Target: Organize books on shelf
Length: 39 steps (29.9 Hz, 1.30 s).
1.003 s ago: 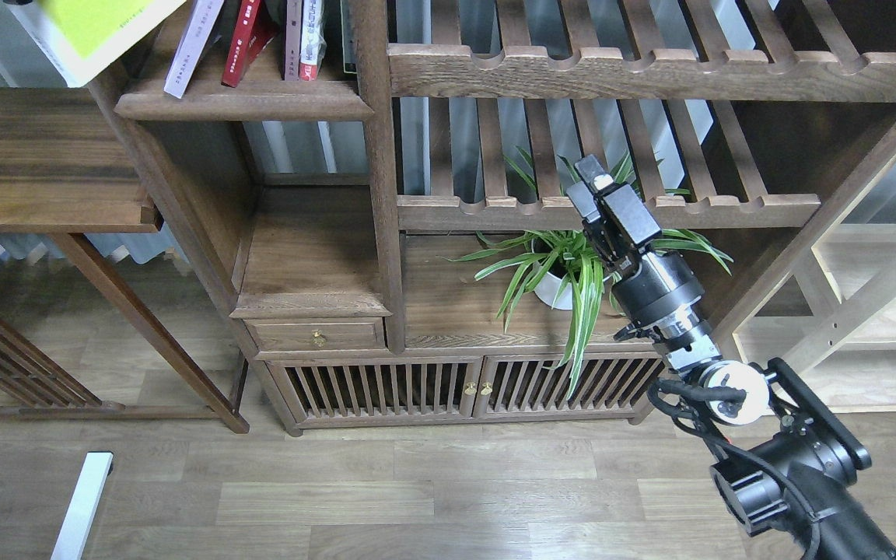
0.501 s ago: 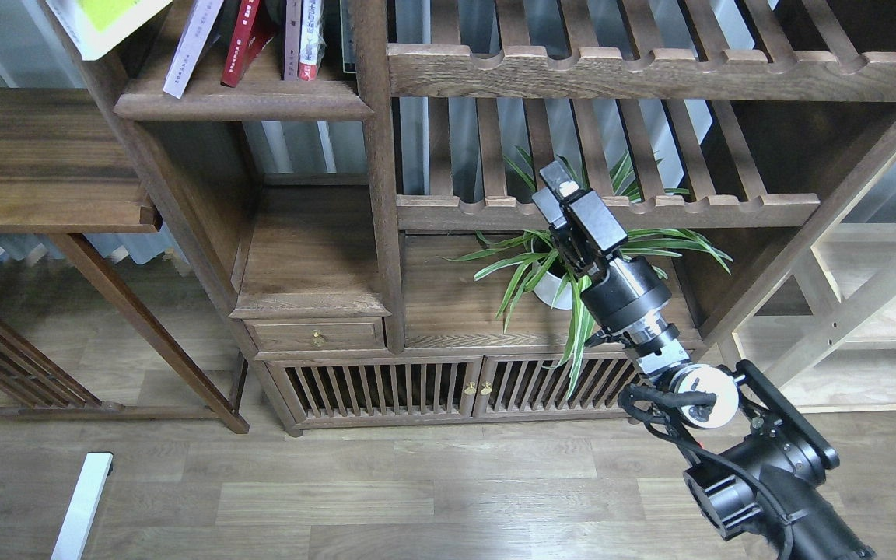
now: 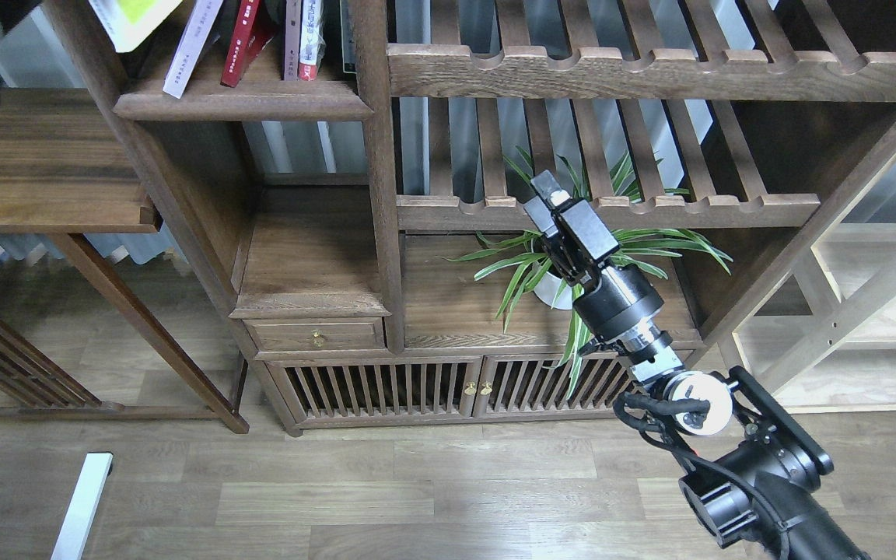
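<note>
Yellow-green book [image 3: 135, 19] sits at the top left, tilted, its lower corner over the left end of the shelf [image 3: 242, 99]; the top of it runs out of view. Left pincer not visible, only a bit of arm at the left edge, so whether it grips the book cannot be told. Thin volumes [image 3: 242, 39] lean on the shelf just right of the book. Right pincer [image 3: 547, 189] hangs in front of the potted plant [image 3: 565, 268], well apart from the books, holding nothing; fingers seen end-on, opening cannot be told. Judgement: the book is being placed. Advice: bring it upright, bottom edge flat on the board, then slide it against the leaning volumes without toppling them.
</note>
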Motion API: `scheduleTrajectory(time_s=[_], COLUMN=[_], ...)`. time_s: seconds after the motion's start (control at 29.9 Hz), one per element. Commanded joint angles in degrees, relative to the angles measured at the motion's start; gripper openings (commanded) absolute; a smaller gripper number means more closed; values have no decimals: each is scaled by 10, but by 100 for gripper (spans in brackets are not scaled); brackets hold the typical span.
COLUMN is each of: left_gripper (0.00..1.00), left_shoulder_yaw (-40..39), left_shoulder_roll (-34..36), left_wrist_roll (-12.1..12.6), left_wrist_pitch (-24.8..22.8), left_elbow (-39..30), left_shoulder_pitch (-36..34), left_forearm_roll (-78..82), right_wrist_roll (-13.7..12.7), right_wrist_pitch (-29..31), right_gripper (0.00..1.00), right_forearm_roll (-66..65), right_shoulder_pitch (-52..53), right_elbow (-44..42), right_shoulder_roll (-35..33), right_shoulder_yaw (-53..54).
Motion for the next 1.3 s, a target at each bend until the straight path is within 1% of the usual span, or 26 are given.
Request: scheduleTrajectory(time_s=[0.0,0.13,0.23,0.33,0.47,0.67,0.8,0.97,1.07,1.27], left_gripper=[3,3,3,3,3,6,6,6,6,6], left_shoulder_yaw=[20,36,46,56,72,132,141,149,150,152], left_shoulder_roll=[-12,-13,-17,-18,-18,-23,-40,-51,-63,-94], left_wrist_roll=[-3,-10,-10,-19,-29,-38,-39,-48,-58,-65], left_wrist_pitch=[32,61,69,75,74,63,62,63,62,62], left_elbow=[1,1,1,14,46,117,131,141,166,214], left_shoulder_pitch=[-22,-27,-27,-32,-56,-111,-115,-115,-124,-146], left_forearm_roll=[2,2,3,5,5,3,3,4,4,4], right_wrist_roll=[0,0,0,0,0,0,0,0,0,0], right_wrist_pitch=[0,0,0,0,0,0,0,0,0,0], right_gripper=[83,83,83,83,83,83,83,83,83,83], right_forearm_roll=[1,1,1,1,1,1,1,1,1,1], right_shoulder_pitch=[-6,-10,-13,-14,-22,-35,-38,-41,-45,-46], right_elbow=[0,0,0,0,0,0,0,0,0,0], right_shoulder_roll=[-1,-3,-4,-5,-6,-5,-5,-5,-4,-3], right_shoulder_yaw=[-2,-2,-2,-1,-2,-3,-3,-3,-4,-10])
